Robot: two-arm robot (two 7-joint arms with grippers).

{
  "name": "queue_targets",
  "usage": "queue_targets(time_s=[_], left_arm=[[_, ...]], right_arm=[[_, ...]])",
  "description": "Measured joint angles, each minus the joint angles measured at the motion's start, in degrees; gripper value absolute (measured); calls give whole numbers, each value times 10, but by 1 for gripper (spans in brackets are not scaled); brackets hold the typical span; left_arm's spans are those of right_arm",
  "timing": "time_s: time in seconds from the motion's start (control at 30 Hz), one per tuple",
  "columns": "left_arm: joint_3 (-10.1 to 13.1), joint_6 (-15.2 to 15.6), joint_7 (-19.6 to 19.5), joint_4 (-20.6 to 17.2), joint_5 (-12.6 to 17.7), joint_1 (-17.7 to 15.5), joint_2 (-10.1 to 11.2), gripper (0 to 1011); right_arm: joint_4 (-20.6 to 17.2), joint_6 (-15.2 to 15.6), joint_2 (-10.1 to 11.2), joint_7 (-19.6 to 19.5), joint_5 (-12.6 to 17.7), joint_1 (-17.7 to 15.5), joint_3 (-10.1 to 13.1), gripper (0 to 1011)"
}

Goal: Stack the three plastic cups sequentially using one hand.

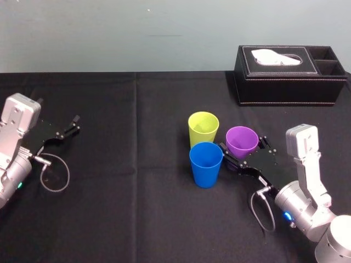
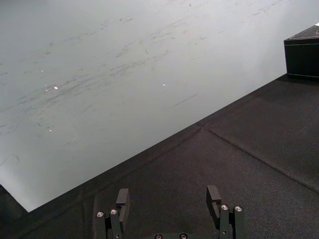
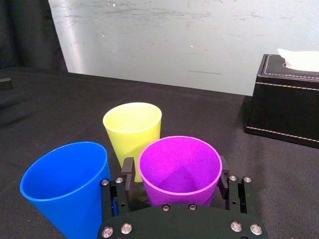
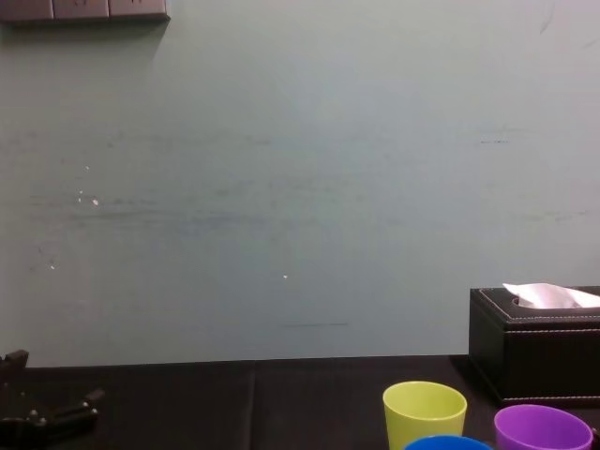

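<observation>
The right gripper (image 3: 175, 174) is starting to close around the purple cup (image 1: 242, 140), just beside the blue cup (image 1: 206, 163) and yellow-green cup (image 1: 203, 128). The left gripper (image 1: 73, 125) rests spread open, far left.

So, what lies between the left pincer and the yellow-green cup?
Bare black tablecloth, as the head view shows, from the open left pincer, parked far left, to the yellow-green cup. The right pincer is around the purple cup.

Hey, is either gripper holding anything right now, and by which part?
Neither yet: the right gripper is just starting to close around the purple cup's lower wall, fingers on both sides. The left gripper is open, holding nothing.
</observation>
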Motion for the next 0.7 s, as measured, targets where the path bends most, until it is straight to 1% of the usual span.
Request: queue_targets(time_s=[0.07, 0.1, 0.17, 0.23, 0.4, 0.63, 0.7], left_arm=[[0, 0, 0, 0, 0, 0, 0, 1011], [0, 0, 0, 0, 0, 0, 0, 1011], [0, 0, 0, 0, 0, 0, 0, 1011], [0, 0, 0, 0, 0, 0, 0, 1011], [0, 0, 0, 0, 0, 0, 0, 1011], [0, 0, 0, 0, 0, 0, 0, 1011], [0, 0, 0, 0, 0, 0, 0, 1011]], right_arm=[[0, 0, 0, 0, 0, 0, 0, 947], [0, 0, 0, 0, 0, 0, 0, 908], [0, 0, 0, 0, 0, 0, 0, 870], [0, 0, 0, 0, 0, 0, 0, 811], [0, 0, 1, 0, 1, 0, 0, 774], [0, 0, 1, 0, 1, 0, 0, 749], [-8, 2, 3, 4, 5, 1, 4, 746]])
